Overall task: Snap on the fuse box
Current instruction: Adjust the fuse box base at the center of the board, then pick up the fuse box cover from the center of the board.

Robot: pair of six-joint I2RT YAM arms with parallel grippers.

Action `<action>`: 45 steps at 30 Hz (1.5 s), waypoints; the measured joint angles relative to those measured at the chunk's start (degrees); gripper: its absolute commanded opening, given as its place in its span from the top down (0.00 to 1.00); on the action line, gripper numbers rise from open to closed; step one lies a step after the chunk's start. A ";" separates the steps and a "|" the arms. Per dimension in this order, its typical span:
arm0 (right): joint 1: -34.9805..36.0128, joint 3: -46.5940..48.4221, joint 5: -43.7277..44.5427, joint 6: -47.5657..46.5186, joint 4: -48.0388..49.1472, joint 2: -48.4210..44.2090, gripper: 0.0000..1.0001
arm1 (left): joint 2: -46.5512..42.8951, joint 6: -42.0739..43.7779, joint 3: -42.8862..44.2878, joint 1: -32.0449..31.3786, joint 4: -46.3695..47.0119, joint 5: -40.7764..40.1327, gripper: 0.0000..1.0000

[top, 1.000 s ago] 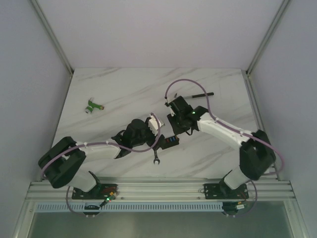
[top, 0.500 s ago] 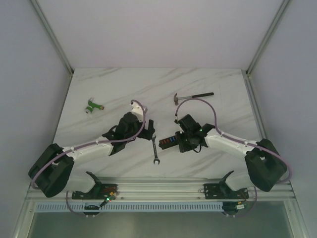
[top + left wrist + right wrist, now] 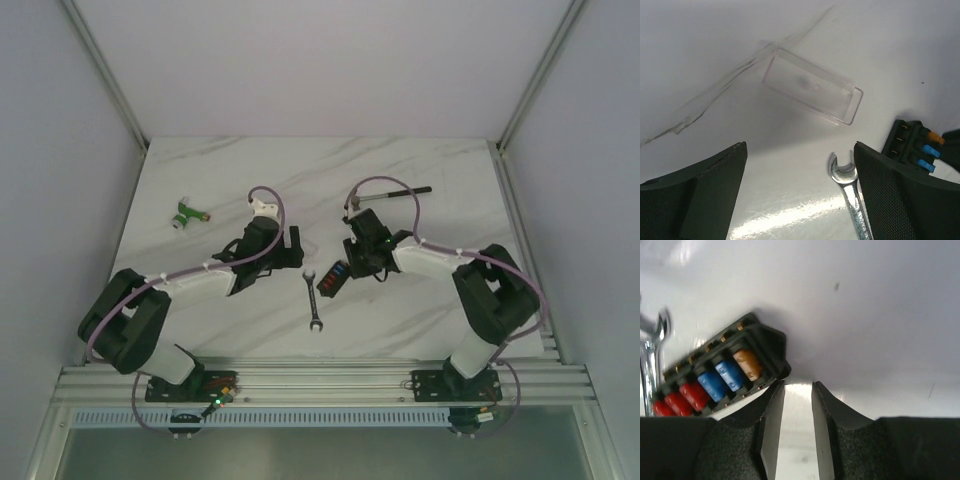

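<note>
Though perhaps touching, fuse box [image 3: 720,375] just beside right tool [image 3: 797,394].

We are looking down at a tabletop [image 3: 230,170]. The fuse box [image 3: 335,278] is lying near its middle, just right of the wrench [image 3: 312,300]. The clear cover [image 3: 812,86] is lying behind the wrench's head, apart from it. The hammer [image 3: 405,190] is resting farther back, the connector [image 3: 187,213] far left.
</note>
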 measured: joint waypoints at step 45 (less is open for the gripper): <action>-9.18 -9.44 7.82 -5.29 13.14 -9.88 0.18 | 22.03 -8.55 21.33 -1.62 -16.20 -20.31 0.33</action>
